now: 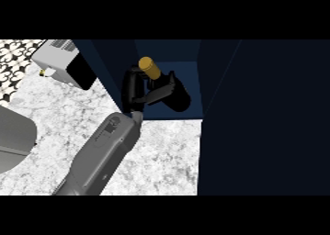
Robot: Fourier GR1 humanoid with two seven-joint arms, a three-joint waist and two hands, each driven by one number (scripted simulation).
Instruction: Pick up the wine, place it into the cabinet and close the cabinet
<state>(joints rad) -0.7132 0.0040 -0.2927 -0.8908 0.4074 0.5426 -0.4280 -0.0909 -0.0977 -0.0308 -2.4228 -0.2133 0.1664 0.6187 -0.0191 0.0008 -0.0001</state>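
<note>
Cabinet [187,69] interior: wine [168,87] in hand [137,89].

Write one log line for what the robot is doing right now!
left hand: curled round wine bottle | bottle: inside open cabinet | right hand: not in view | door: not closed

The wine [168,90], a dark bottle with a gold cap, stood tilted inside the open dark-blue cabinet [187,69], between the curled fingers [131,85] and thumb.
</note>
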